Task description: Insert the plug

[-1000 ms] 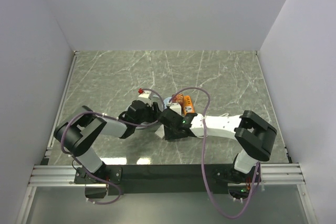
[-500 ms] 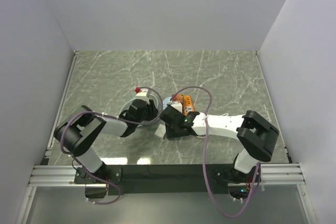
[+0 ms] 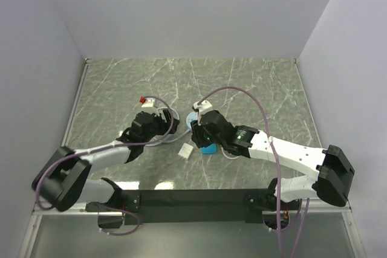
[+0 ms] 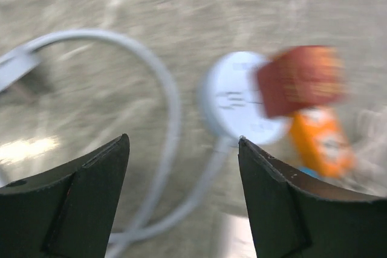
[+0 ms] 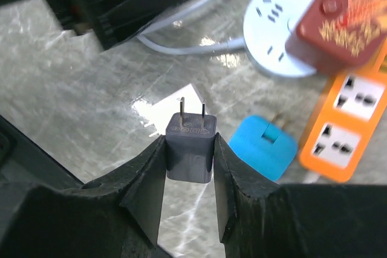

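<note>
— How will the plug (image 5: 192,140) handle?
— I judge it light, rigid and smooth-sided. It's best pinched on its flat flanks, with the prongs left clear. My right gripper (image 5: 191,155) is clenched on those flanks, holding it above the counter (image 5: 91,107).
— And the target?
— The round white socket (image 5: 272,22) lies at one o'clock from the plug, apart from it. My left gripper (image 4: 181,149) is spread wide, grasping nothing, over the white cable (image 4: 168,92).
</note>
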